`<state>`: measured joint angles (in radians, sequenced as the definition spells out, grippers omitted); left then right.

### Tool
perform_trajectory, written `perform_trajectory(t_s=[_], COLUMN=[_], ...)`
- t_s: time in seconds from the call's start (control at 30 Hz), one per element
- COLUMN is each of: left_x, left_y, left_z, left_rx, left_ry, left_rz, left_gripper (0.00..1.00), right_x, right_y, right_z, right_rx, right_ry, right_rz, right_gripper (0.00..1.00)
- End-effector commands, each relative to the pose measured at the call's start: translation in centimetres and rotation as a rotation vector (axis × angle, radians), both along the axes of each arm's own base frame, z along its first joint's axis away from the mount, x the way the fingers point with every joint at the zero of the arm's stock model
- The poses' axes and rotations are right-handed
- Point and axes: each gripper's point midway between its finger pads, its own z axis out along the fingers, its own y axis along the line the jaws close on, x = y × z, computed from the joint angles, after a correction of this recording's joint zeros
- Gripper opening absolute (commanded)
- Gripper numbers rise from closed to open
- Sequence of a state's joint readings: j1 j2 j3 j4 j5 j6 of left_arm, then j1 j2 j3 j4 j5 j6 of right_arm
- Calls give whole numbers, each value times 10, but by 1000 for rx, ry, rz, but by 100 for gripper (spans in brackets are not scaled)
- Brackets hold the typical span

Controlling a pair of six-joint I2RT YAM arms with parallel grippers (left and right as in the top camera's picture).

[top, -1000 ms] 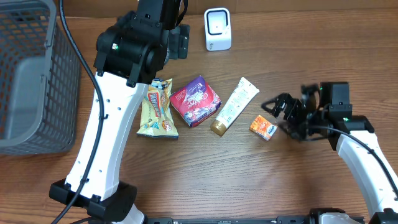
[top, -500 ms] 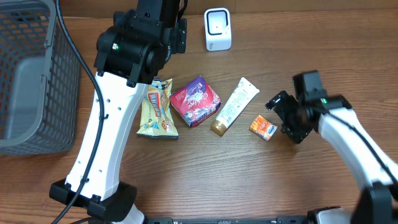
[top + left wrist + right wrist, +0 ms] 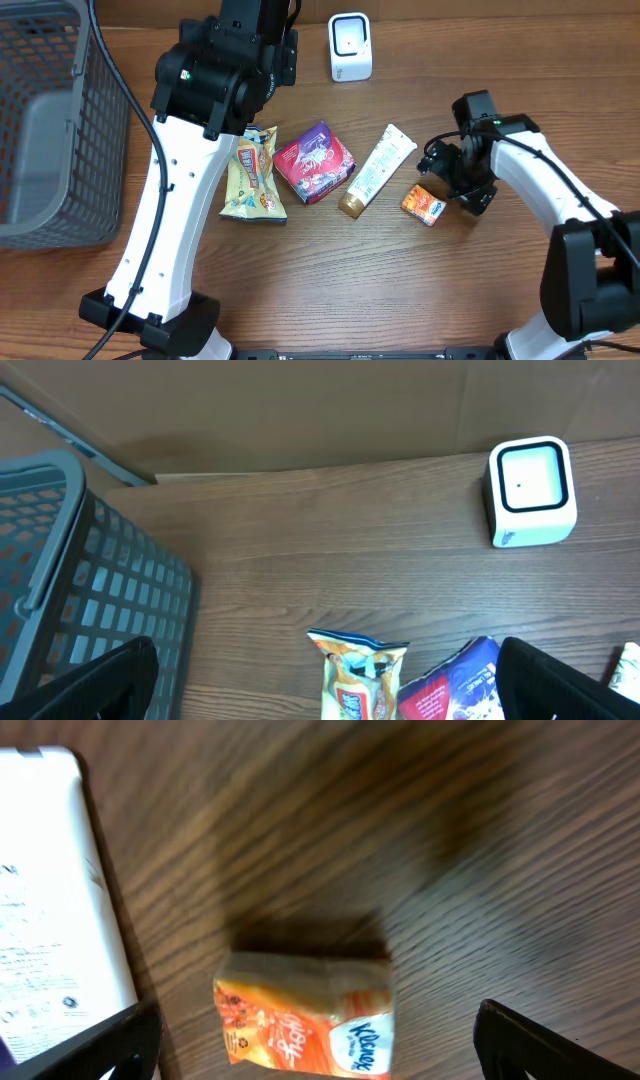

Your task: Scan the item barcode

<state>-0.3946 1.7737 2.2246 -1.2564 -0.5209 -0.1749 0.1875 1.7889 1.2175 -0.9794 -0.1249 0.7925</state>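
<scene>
A small orange tissue pack point(image 3: 424, 204) lies flat on the wooden table, right of a white tube point(image 3: 376, 170). My right gripper point(image 3: 449, 187) hovers open just beside and above the tissue pack point(image 3: 305, 1015); in the right wrist view the pack sits between the two dark fingertips point(image 3: 100, 1040), untouched. The white scanner point(image 3: 350, 47) stands at the back of the table. High over the left-hand items, my left gripper point(image 3: 330, 695) is open and empty, with the scanner point(image 3: 530, 490) ahead of it to the right.
A snack bag point(image 3: 252, 178) and a red-purple box point(image 3: 315, 162) lie left of the tube. A grey mesh basket point(image 3: 45, 190) fills the table's left side. The tall left arm point(image 3: 190, 180) rises over the snack bag.
My right arm has come down and turned, bringing its open gripper in over the orange tissue pack. The left arm has hardly moved.
</scene>
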Motion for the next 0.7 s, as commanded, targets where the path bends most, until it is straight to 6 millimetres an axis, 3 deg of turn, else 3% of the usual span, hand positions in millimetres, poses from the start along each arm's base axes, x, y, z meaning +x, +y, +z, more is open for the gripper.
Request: perform_trajectory(t_s=[0.0,0.1,0.4,0.67], left_x=[-4,-5,-9,-9], left_y=[7,7,13,13], left_z=[13,12,10,10], left_rx=[17,19,46,46], left_ry=[-29,-26,-9,-9], left_rz=[8,8,26,26], left_gripper=[100,100,100,100], right_x=[2,3,-7,-21], right_y=[18,27,19,12], right_z=[2,1,-28,-38], right_rx=[28,24,-35,-66], right_ry=[-13,-27,52,96], right_rz=[37,63,43,49], right_gripper=[100,100,100,100])
